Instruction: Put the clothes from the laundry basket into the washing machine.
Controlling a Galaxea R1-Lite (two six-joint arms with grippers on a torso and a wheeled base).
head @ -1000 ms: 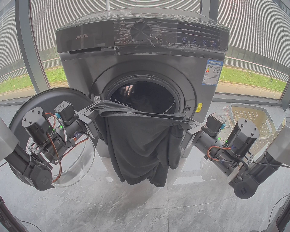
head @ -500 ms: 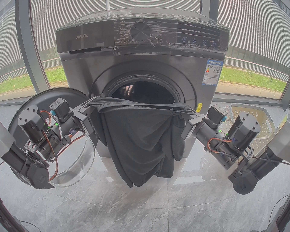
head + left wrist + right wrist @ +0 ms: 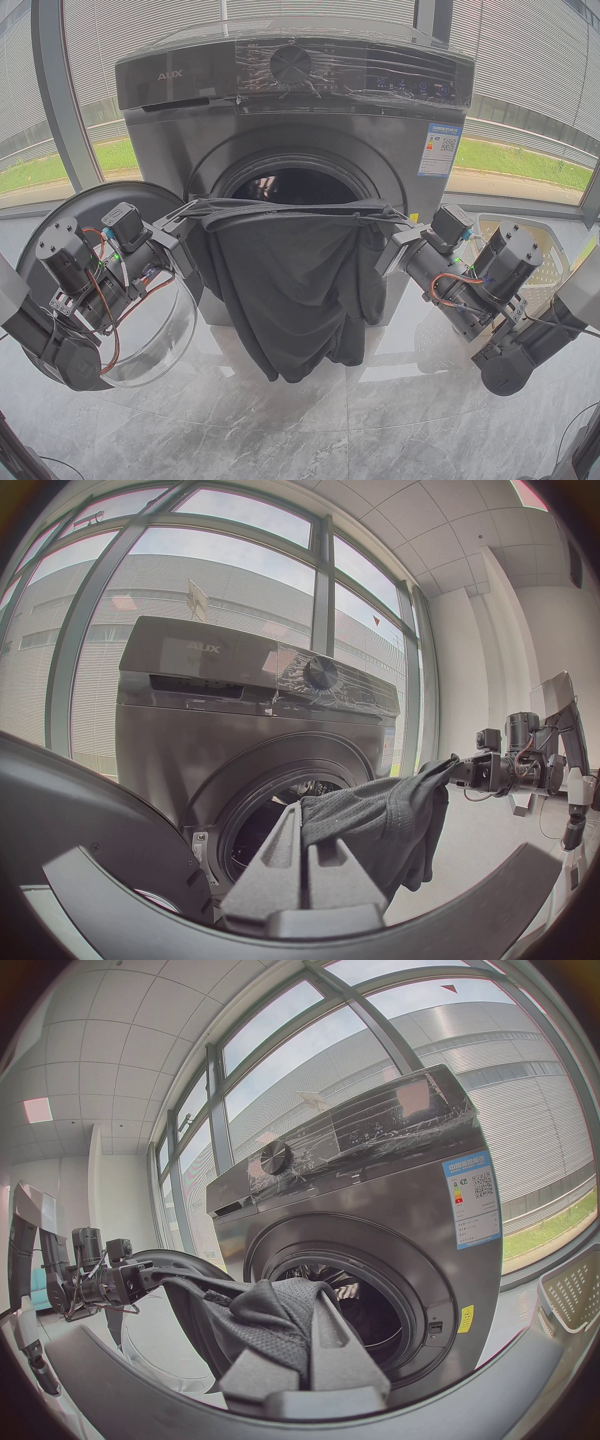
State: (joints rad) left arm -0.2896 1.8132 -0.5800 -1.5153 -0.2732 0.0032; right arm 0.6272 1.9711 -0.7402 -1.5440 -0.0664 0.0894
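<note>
A dark grey garment (image 3: 294,281) hangs stretched between my two grippers in front of the washing machine (image 3: 294,112). My left gripper (image 3: 187,215) is shut on the garment's left top edge; the cloth (image 3: 369,811) leaves its fingers (image 3: 284,855). On the right top edge my right gripper (image 3: 390,234) is shut too, with fabric (image 3: 269,1322) bunched between its fingers (image 3: 337,1347). The top hem lies level with the middle of the drum opening (image 3: 294,187). The lower cloth hangs above the floor. The laundry basket (image 3: 531,250) stands at the right, behind my right arm.
The round machine door (image 3: 112,281) is swung open at the left, behind my left arm. Large windows stand behind the machine. The grey tiled floor (image 3: 300,425) spreads in front.
Both grippers have lifted the garment, so its top hem has risen across the drum opening. The right arm rose most.
</note>
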